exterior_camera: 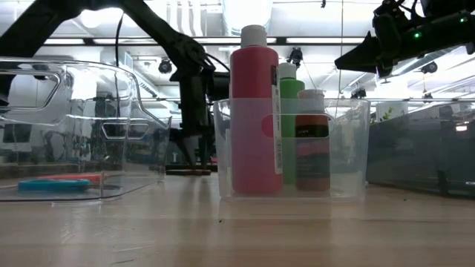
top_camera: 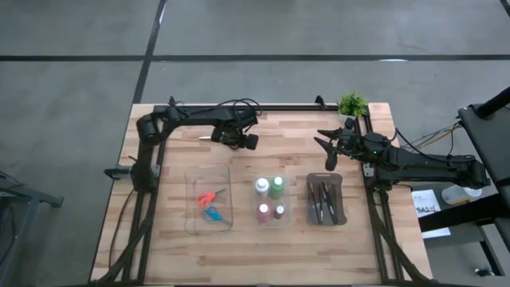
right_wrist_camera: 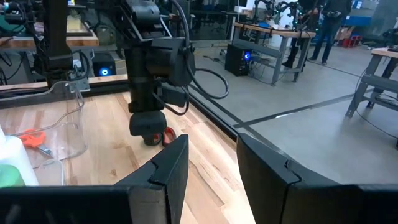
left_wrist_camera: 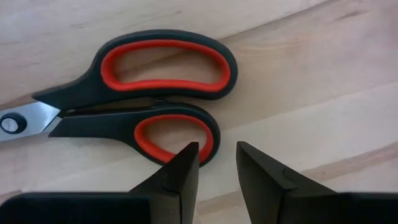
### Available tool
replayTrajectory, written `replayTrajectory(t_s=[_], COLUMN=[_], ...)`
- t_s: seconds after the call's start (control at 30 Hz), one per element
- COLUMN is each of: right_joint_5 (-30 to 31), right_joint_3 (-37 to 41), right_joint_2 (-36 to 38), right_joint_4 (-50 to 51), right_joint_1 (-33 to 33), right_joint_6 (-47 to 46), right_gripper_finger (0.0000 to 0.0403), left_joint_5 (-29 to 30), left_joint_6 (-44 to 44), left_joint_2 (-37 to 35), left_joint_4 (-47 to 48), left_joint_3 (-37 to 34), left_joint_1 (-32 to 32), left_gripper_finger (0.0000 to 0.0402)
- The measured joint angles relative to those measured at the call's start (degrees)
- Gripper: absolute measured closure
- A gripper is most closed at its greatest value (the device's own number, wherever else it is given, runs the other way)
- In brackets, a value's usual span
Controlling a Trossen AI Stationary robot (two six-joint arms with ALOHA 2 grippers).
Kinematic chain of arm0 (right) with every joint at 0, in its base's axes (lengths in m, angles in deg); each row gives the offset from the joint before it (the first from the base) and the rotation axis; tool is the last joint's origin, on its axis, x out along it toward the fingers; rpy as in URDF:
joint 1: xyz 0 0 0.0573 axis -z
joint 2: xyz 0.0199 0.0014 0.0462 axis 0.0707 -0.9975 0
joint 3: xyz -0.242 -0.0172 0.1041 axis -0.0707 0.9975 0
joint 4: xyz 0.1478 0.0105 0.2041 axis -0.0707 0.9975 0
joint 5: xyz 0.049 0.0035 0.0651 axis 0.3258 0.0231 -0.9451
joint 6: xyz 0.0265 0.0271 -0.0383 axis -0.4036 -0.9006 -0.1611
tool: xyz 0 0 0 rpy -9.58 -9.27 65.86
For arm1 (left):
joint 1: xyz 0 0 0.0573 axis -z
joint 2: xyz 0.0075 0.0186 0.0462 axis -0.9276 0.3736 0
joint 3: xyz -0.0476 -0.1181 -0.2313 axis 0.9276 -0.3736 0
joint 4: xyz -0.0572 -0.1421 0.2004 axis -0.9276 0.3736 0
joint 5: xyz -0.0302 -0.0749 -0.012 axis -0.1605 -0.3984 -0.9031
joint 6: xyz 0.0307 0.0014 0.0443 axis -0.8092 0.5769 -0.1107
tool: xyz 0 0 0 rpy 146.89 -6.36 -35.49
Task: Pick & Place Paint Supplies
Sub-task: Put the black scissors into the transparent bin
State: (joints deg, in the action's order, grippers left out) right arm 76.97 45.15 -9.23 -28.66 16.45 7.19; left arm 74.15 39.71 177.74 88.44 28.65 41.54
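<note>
- Scissors (left_wrist_camera: 137, 102) with red-and-black handles lying flat on the bench (top_camera: 263, 239) near its far edge, outside every tray, blades shut.
- Left claw (left_wrist_camera: 216, 163) lowered right over those scissors, fingers parted and empty, one fingertip (left_wrist_camera: 186, 163) overlapping the smaller handle loop, the other over bare wood; no grasp seen.
- Right claw (top_camera: 329, 153) raised above the bench beyond the dark grey tray (top_camera: 326, 199), fingers apart, holding nothing.
- Clear tray (top_camera: 209, 198) on the left holding orange scissors (top_camera: 209, 195) and blue scissors (top_camera: 213, 214).
- Small clear bin (exterior_camera: 293, 148) in the middle holding four paint bottles upright: red (exterior_camera: 254, 111), green (exterior_camera: 291, 96), white (top_camera: 261, 186), brownish (exterior_camera: 312, 148).
- Dark grey tray on the right holding several thin dark paintbrushes (top_camera: 323, 199), lying lengthwise.
- Small green plant (top_camera: 352, 104) at the far right corner of the bench.
- Person (right_wrist_camera: 324, 28) standing in the room beyond, well apart from the bench.
</note>
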Motion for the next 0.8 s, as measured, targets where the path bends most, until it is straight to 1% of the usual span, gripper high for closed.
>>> replayTrajectory(t_s=[0.27, 0.6, 0.7, 0.8], right_joint_5=[-0.01, 0.0, 0.0, -0.02], right_joint_3=[0.0, 0.0, 0.0, 0.02], right_joint_2=[0.0, 0.04, 0.04, 0.04], right_joint_4=[0.0, 0.0, 0.0, 0.0], right_joint_1=[0.0, 0.01, -0.01, -0.01], right_joint_6=[0.01, -0.01, 0.01, 0.0], right_gripper_finger=[0.0272, 0.0272, 0.0272, 0.0272], left_joint_5=[-0.02, 0.0, 0.04, 0.23], left_joint_6=[-0.24, -0.39, -0.39, -0.4], left_joint_2=[2.01, 2.47, 2.51, 2.51], left_joint_4=[-0.11, -0.34, -0.41, -0.23], left_joint_3=[0.02, 0.04, 0.02, -0.04], left_joint_1=[-0.21, -0.26, -0.26, -0.26], left_gripper_finger=[0.0286, 0.0288, 0.0301, 0.033])
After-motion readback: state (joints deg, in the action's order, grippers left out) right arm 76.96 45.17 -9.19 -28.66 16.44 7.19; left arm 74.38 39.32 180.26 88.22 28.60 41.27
